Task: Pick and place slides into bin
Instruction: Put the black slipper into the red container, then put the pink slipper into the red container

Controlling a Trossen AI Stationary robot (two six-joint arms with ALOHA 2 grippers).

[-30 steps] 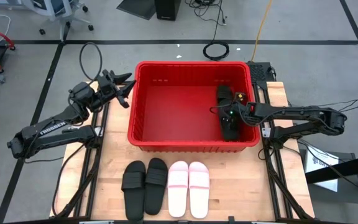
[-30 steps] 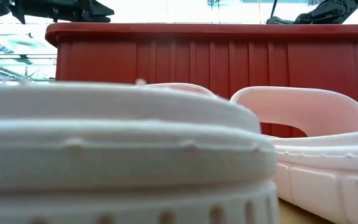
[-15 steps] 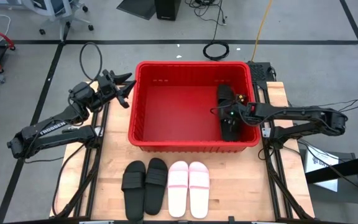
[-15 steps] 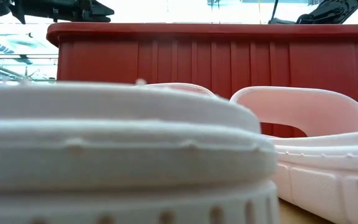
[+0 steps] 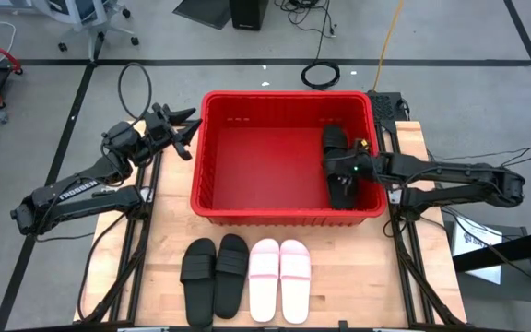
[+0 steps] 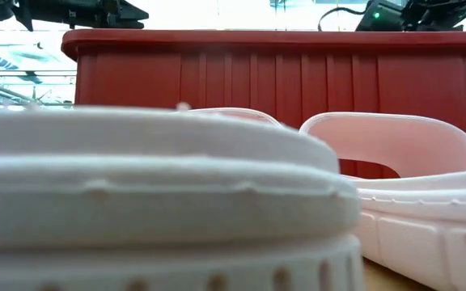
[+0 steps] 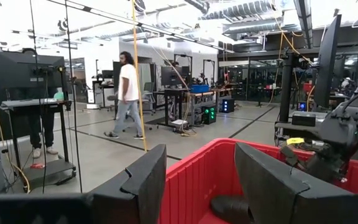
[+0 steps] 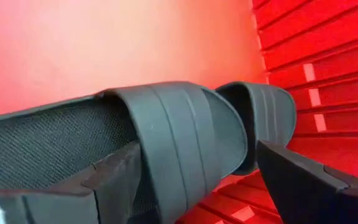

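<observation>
The red bin (image 5: 284,95) stands at the table's far middle. Two black slides (image 5: 335,143) (image 5: 342,192) lie on its floor by the right wall. My right gripper (image 5: 339,171) hovers open above them. In the right wrist view its fingers (image 8: 197,149) stand on either side of the nearer slide's strap (image 8: 179,124). My left gripper (image 5: 190,129) waits open outside the bin's left wall (image 7: 201,162). Two black slides (image 5: 215,272) and two pink slides (image 5: 279,277) lie sole-down, side by side, near the table's front edge.
The low view is filled by the pink slides (image 6: 160,202) (image 6: 395,145) in front of the bin's near wall (image 6: 273,73). Bare wood lies to the left and right of the four slides. A person walks in the room beyond the table (image 7: 128,93).
My right gripper has risen inside the bin and drawn slightly toward the table's right edge; its wrist now shows above the bin's rim in the low view. The two black slides in the bin have stayed where they were.
</observation>
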